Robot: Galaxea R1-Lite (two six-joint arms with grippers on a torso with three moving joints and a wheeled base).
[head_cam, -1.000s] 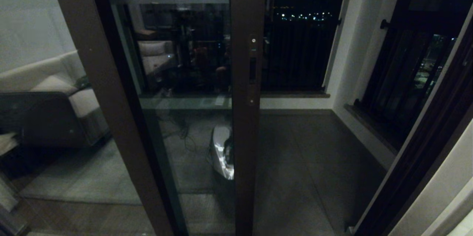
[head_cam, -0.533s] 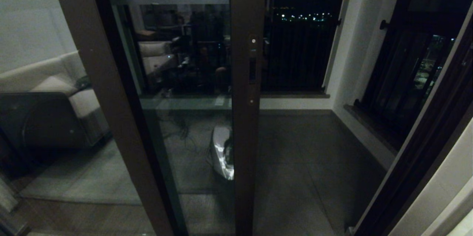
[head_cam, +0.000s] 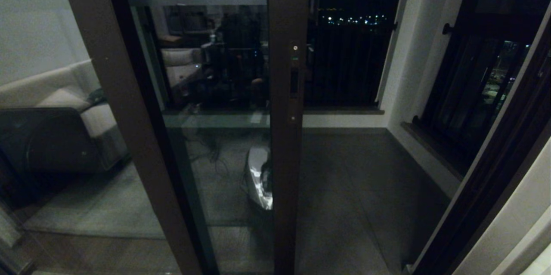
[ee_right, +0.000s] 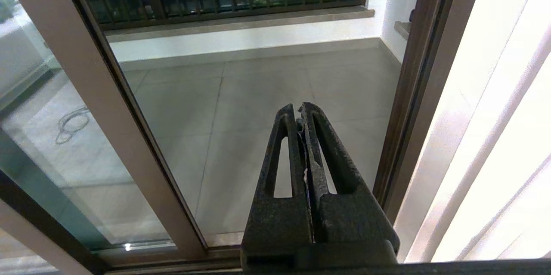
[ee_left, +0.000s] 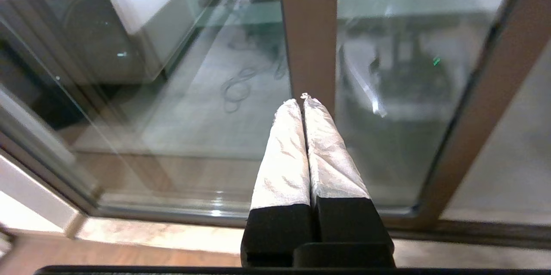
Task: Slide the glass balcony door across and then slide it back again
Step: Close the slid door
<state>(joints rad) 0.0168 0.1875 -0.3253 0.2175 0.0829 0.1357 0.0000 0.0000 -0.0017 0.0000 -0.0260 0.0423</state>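
The glass balcony door has a dark brown frame and a frosted top band. It stands partway across, with its stile and slim recessed handle at mid view. A gap to the balcony lies to the right of the stile. Neither gripper shows in the head view. In the left wrist view, my left gripper is shut with its white-wrapped fingers together. It holds nothing and points at a brown stile low near the floor track. My right gripper is shut and empty. It hangs before the gap, right of the door's stile.
A pale sofa shows in the unmoving pane on the left. Dark barred windows close the balcony's far side and right side. The brown jamb bounds the gap on the right. Grey tiles cover the balcony floor.
The door's stile stays where it was. Only the reflections in the glass shift a little, and a pale shape at the lower left has gone.
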